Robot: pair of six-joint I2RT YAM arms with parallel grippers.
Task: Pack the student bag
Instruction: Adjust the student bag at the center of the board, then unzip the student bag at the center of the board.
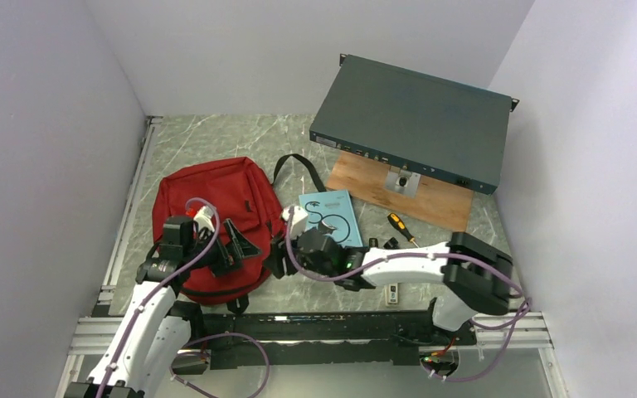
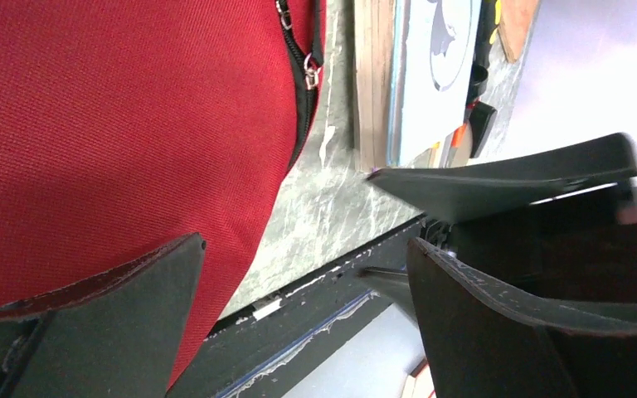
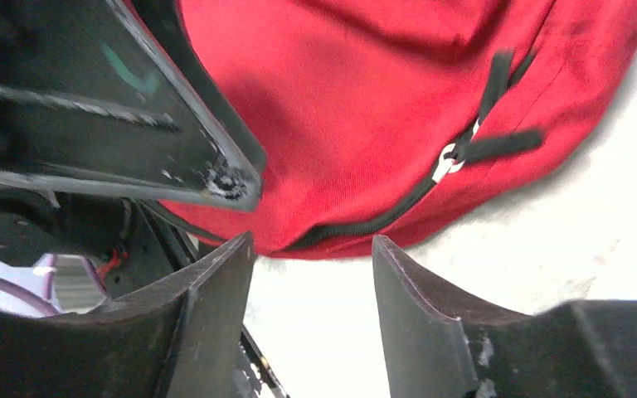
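The dark red backpack (image 1: 211, 207) lies flat on the marble table at the left. Its zips look shut. My left gripper (image 1: 239, 245) is open over the bag's near right corner. In the left wrist view the red fabric (image 2: 116, 124) fills the left, and the open, empty gripper (image 2: 305, 249) spans the bag's edge and bare table. My right gripper (image 1: 279, 255) is open just right of the bag, facing it. In the right wrist view it (image 3: 313, 240) is empty, with the bag's corner (image 3: 365, 108) and a black zip pull (image 3: 452, 157) just beyond the tips.
A teal booklet (image 1: 330, 215) lies right of the bag, with a screwdriver (image 1: 401, 228) to its right. A flat dark teal metal box (image 1: 415, 120) rests tilted on a wooden board (image 1: 398, 195) at the back right. A black rail (image 1: 315, 319) runs along the near edge.
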